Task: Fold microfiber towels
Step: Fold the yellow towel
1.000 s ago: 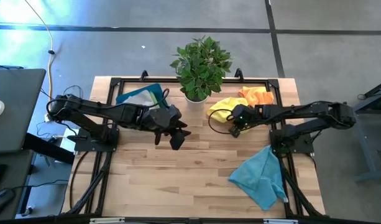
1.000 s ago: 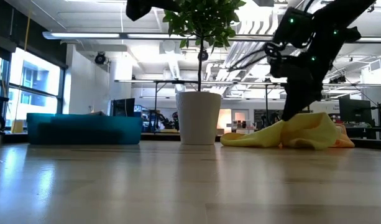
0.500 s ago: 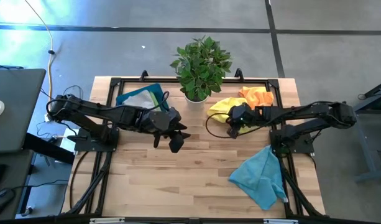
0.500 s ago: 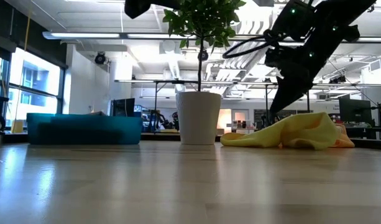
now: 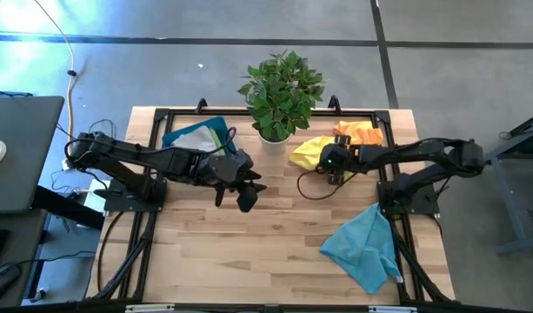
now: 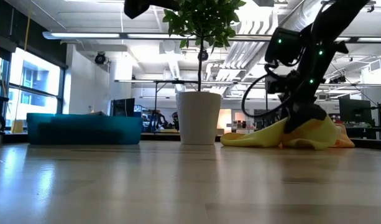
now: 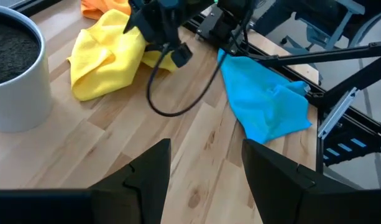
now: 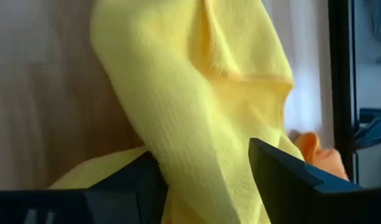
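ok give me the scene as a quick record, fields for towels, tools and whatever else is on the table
yellow towel: crumpled beside the potted plant
orange towel: behind the yellow one
teal-blue towel: loose, near edge by the right arm
right tool: open, down over the yellow towel
left tool: open, mid-table, holding nothing
blue tray: far left, cloths inside

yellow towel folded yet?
No. The yellow towel lies crumpled in a heap beside the plant pot, right gripper open over it.
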### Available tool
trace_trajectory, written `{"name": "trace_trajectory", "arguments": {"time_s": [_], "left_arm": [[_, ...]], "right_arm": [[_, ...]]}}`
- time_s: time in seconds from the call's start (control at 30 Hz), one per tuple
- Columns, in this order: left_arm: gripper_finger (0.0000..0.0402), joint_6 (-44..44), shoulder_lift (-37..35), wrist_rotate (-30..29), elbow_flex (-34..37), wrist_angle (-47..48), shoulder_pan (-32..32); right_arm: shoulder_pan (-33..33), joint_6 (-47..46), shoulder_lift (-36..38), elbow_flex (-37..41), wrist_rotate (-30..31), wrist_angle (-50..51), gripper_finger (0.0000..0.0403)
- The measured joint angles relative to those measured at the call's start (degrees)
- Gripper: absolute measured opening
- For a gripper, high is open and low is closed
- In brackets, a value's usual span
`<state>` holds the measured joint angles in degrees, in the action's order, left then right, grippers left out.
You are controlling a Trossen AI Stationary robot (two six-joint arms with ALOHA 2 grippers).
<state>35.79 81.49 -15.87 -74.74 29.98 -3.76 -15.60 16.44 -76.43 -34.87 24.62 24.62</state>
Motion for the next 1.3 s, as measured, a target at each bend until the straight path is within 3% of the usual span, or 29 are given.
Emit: {"name": "trace_trajectory", "arguments": {"time_s": [0.17,0.37,0.43,0.63,0.83,1.1,1.3], "left_arm": [[0.0188,0.0,0.0,0.0,0.0,0.3,-0.1],[0.0188,0.0,0.0,0.0,0.0,0.3,0.0],[0.0188,-0.5,0.0,0.2,0.0,0.5,0.0],[0.0188,-2.5,0.0,2.3,0.0,5.4,-0.8],[0.0188,-7.0,0.7,1.6,-0.1,9.4,-1.9],[0.0188,-11.0,5.1,1.7,-0.1,8.7,-2.0],[0.0188,-13.9,7.9,1.0,0.0,6.5,-3.3]], "right_arm": [[0.1,-2.9,-2.3,0.0,-4.3,0.1,0.0167],[2.7,-10.5,-1.9,0.0,-8.8,0.0,0.0037],[3.7,-13.2,-1.4,0.0,-11.9,0.0,0.0011],[8.2,-28.5,1.7,-1.8,-23.3,-0.5,0.0004],[14.3,-36.4,4.5,-11.2,-30.4,-1.1,0.0002],[19.8,-39.9,4.2,-25.8,-28.0,0.5,0.0001],[21.0,-46.7,3.9,-28.6,-26.3,1.9,0.0]]}}
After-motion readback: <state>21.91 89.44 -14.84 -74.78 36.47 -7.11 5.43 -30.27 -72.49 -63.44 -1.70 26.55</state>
